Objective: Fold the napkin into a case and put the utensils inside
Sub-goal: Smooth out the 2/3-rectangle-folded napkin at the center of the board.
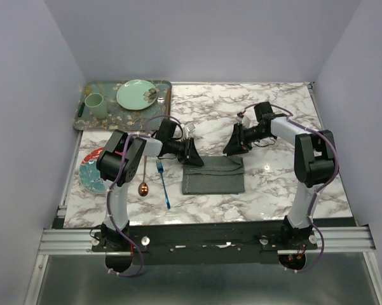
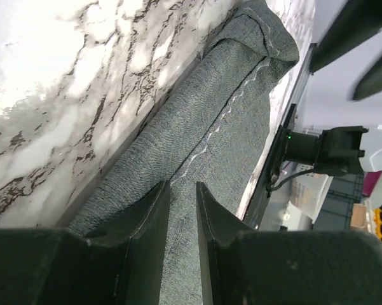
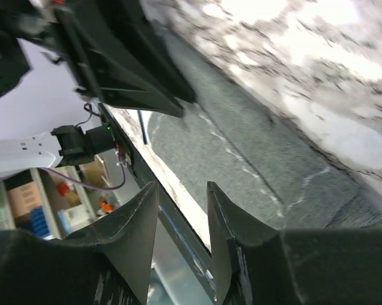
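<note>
- Left gripper (image 1: 193, 152) sat at the folded napkin's (image 1: 213, 178) far-left corner, jaws narrowly parted; a pinch could not be told.
- Right gripper (image 1: 232, 148) stood released at the far-right corner.
- Napkin lay just right of the blue fork (image 1: 163, 183); it looked soft, limp and light, and was probably best pinched at its stitched corners.
</note>
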